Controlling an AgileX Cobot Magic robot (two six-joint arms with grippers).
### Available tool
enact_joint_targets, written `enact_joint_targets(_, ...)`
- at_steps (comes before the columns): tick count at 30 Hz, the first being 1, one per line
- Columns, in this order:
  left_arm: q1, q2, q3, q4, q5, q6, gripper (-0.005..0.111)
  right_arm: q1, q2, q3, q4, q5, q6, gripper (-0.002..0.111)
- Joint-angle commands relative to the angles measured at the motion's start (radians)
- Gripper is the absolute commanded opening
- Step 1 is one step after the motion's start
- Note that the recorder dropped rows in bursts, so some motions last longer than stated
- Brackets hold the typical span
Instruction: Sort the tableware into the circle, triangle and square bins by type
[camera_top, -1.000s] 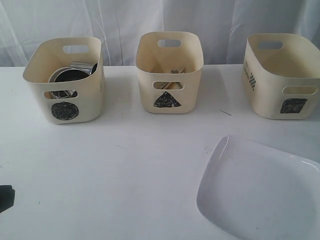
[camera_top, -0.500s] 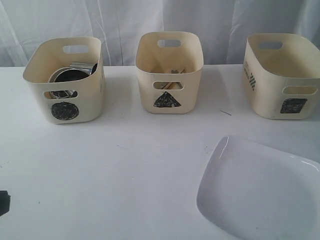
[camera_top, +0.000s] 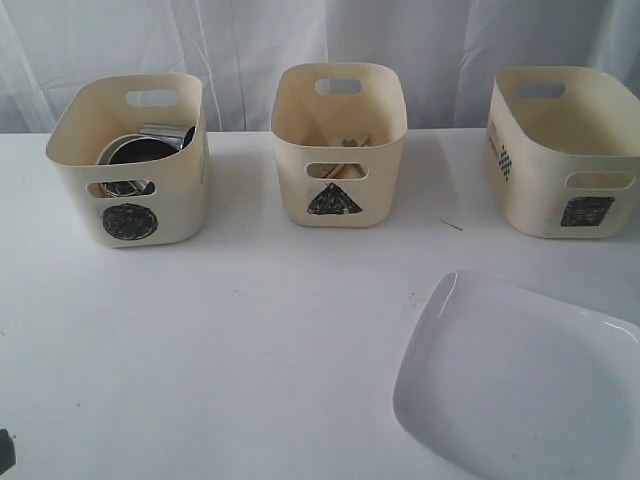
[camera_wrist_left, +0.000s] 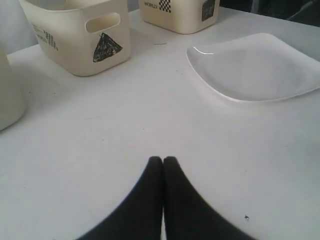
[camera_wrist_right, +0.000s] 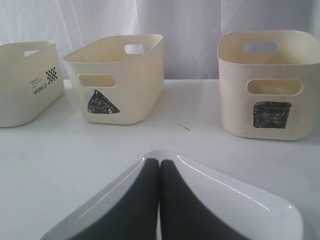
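The circle bin at the left holds a shiny steel bowl and a steel mug. Cutlery lies in the triangle bin in the middle. At the right stands the square bin, whose inside is hidden. A large white squarish plate lies on the table at the front right. My left gripper is shut and empty over bare table; only a black sliver of the left gripper shows in the exterior view. My right gripper is shut, empty, hovering over the plate.
The three bins stand in a row at the back of the white table, in front of a white curtain. The left wrist view shows the triangle bin, the square bin and the plate.
The black tip of my left gripper at the exterior view's lower left corner has sunk further towards the frame edge. Nothing else has moved.
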Motion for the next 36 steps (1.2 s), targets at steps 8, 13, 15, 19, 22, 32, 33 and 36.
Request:
enact_joint_targets(8,-0.003,-0.007,0.092,-0.009,-0.167,-0.019,0.000,-0.002,-0.005,0.004,-0.006,-0.004,-0.001,0.000)
enact_joint_targets(13,-0.003,-0.007,0.092,-0.009,-0.104,-0.021,0.000,-0.002,-0.005,0.004,-0.006,-0.004,-0.001,0.000)
enact_joint_targets(15,-0.003,-0.007,0.092,-0.009,-0.096,-0.021,0.000,-0.002,-0.005,0.004,-0.006,-0.004,-0.001,0.000)
enact_joint_targets(19,0.002,-0.007,0.092,-0.009,-0.106,-0.021,0.000,-0.002,-0.005,0.004,-0.006,-0.004,-0.001,0.000)
enact_joint_targets(22,0.112,-0.007,0.092,-0.009,-0.106,-0.021,0.000,-0.002,-0.005,0.004,-0.006,-0.004,-0.001,0.000)
enact_joint_targets(32,0.578,-0.007,0.092,-0.009,-0.106,-0.021,0.000,-0.002,-0.005,0.004,-0.006,-0.004,-0.001,0.000)
enact_joint_targets(33,0.599,-0.007,0.092,-0.009,-0.106,-0.021,0.000,-0.002,-0.005,0.004,-0.006,-0.004,-0.001,0.000)
enact_joint_targets(36,0.641,-0.007,0.092,-0.009,-0.106,-0.021,0.000,-0.002,-0.005,0.004,-0.006,-0.004,-0.001,0.000)
